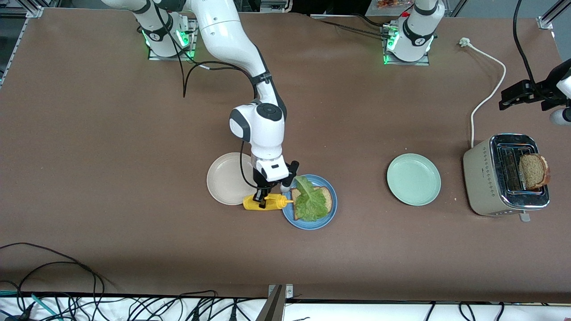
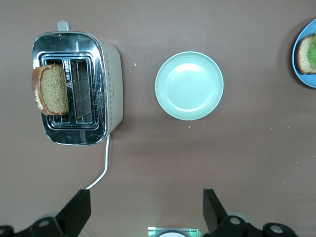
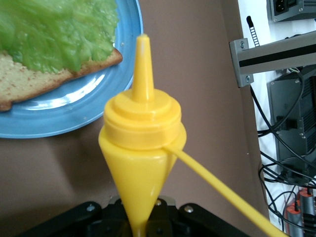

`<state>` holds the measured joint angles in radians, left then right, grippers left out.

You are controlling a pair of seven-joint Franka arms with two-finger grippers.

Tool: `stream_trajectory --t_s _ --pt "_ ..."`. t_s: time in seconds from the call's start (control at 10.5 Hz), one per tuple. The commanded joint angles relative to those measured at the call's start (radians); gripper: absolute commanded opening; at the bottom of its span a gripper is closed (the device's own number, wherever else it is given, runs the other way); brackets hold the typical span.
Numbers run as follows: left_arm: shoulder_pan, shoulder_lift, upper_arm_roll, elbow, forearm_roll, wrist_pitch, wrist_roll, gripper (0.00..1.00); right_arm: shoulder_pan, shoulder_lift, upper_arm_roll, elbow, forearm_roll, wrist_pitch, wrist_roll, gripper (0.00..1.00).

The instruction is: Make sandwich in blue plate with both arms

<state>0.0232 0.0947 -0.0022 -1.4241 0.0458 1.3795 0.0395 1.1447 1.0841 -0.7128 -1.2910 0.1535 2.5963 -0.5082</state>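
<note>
One brown bread slice (image 1: 325,198) lies in the blue plate (image 1: 328,216) with a ruffled green lettuce leaf (image 1: 308,200) on top. My right gripper (image 1: 263,198) is shut on a yellow squeeze bottle (image 1: 265,203), which it holds on its side above the table with its nozzle (image 3: 143,54) pointing at the plate's rim (image 3: 74,111). The second bread slice (image 1: 533,170) stands up out of the toaster (image 1: 484,178). My left gripper (image 1: 506,99) is open and empty, high over the table by the toaster (image 2: 111,84).
A cream-white plate (image 1: 225,178) lies beside the bottle, toward the right arm's end. A mint-green plate (image 1: 413,179) lies between the blue plate and the toaster. The toaster's white cable (image 1: 490,89) runs toward the left arm's base.
</note>
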Motion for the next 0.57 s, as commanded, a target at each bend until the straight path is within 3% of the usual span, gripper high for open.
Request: stream_trajectory --t_s 0.0,0.19,0.48 --pt "0.003 -0.003 0.001 0.016 -0.018 -0.013 -0.003 1.0 -0.002 0.071 -0.031 0.078 -0.101 -0.036 0.086 0.08" --pt "0.001 -0.003 0.001 0.016 -0.018 -0.013 0.003 1.0 0.007 0.082 -0.03 0.076 -0.182 -0.039 0.137 0.08" --pt "0.003 -0.001 0.002 0.016 -0.018 -0.011 0.011 1.0 0.009 0.083 -0.03 0.102 -0.221 -0.117 0.158 0.08"
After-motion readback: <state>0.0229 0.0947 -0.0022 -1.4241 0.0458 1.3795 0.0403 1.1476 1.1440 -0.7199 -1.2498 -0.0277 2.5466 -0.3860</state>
